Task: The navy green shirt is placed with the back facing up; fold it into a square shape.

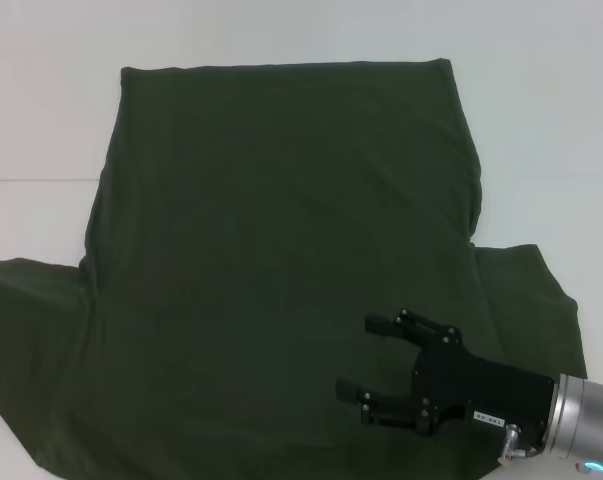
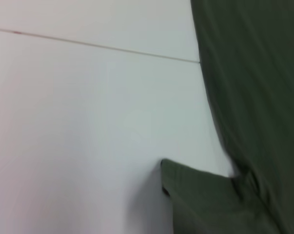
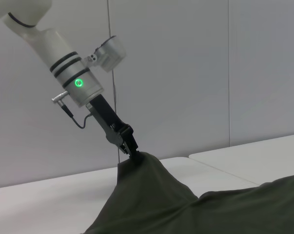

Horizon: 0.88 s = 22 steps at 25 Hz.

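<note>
White tabletop (image 1: pixel 41 120) carried the navy green shirt (image 1: pixel 281 220), spread plain side up and apparently unfolded. The left gripper (image 3: pixel 133 152) pinched a lifted sleeve edge; the right gripper (image 1: pixel 373 355) hovered over the near shoulder end, fingers wide, so nearly all folding remained.

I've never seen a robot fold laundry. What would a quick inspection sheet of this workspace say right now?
Surface: white table, with a seam line across it.
Job's things: navy green shirt spread out, plain side up, sleeves out to both sides; one part is pulled up into a peak.
Clutter: nothing seen.
Grippers: left gripper shut on the shirt's raised peak, outside the head view; right gripper open, over the shirt's near right part.
Cables: thin black cable looped at the left arm's wrist.
Surroundings: plain grey wall panels.
</note>
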Each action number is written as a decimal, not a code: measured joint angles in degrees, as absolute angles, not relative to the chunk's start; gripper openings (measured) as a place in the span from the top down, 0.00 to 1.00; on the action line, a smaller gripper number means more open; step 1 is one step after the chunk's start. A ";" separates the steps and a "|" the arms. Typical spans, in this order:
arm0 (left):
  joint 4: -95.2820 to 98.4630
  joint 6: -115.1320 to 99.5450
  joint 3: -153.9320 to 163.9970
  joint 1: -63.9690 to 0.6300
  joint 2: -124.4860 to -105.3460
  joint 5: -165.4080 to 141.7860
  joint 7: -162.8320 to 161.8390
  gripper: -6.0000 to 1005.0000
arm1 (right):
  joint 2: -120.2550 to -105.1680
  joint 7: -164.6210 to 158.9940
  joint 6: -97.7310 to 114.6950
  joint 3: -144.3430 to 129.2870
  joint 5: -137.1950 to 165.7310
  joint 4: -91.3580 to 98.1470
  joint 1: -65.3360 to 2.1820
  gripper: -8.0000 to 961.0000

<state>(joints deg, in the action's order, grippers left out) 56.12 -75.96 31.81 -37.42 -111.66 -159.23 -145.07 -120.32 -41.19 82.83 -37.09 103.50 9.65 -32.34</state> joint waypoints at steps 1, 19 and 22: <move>56.44 -76.29 31.81 -37.50 -111.63 -159.23 -145.18 0.97 | -120.32 -41.19 82.85 -37.09 103.50 9.65 -32.34 0.05; 56.89 -87.69 32.06 -43.17 -112.67 -155.46 -148.22 0.96 | -120.32 -41.13 82.89 -37.14 103.54 9.58 -32.49 0.05; 55.21 -87.12 32.14 -43.96 -113.68 -155.42 -148.79 0.96 | -120.32 -41.07 82.89 -37.11 103.54 9.58 -32.45 0.05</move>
<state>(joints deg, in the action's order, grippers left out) 55.21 -87.12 32.14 -43.96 -113.68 -155.42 -148.79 -120.32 -41.07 82.89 -37.11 103.54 9.58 -32.45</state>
